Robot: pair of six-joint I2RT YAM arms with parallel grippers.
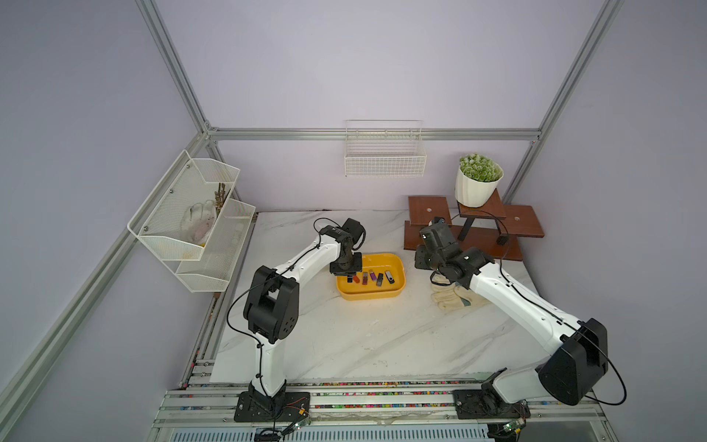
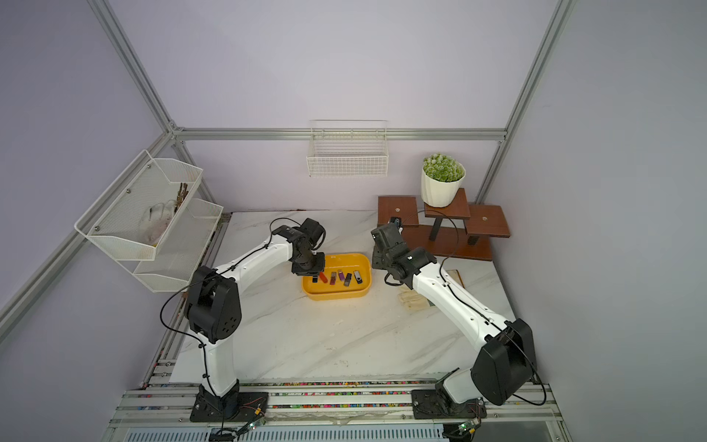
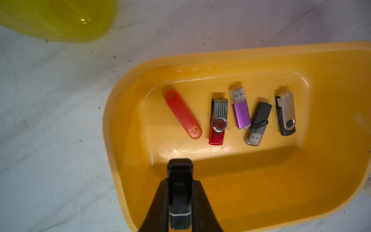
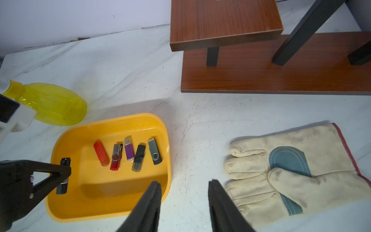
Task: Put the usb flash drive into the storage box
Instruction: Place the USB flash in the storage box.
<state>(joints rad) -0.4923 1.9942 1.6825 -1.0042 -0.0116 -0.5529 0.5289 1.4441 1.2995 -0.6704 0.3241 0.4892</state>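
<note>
We hold the black usb flash drive [image 3: 180, 170] pinched in our left gripper [image 3: 180, 188] over the left end of the storage box [image 3: 261, 60]. Next we should lower and release. Our right gripper [image 4: 184, 181] hangs parted, empty.

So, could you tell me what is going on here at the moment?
The left gripper is shut on a black USB flash drive, holding it over one end of the yellow-orange storage box, not yet released. On the box's floor, five other drives lie in a row. The right gripper is open and empty, hovering above the table between the box and a work glove.
</note>
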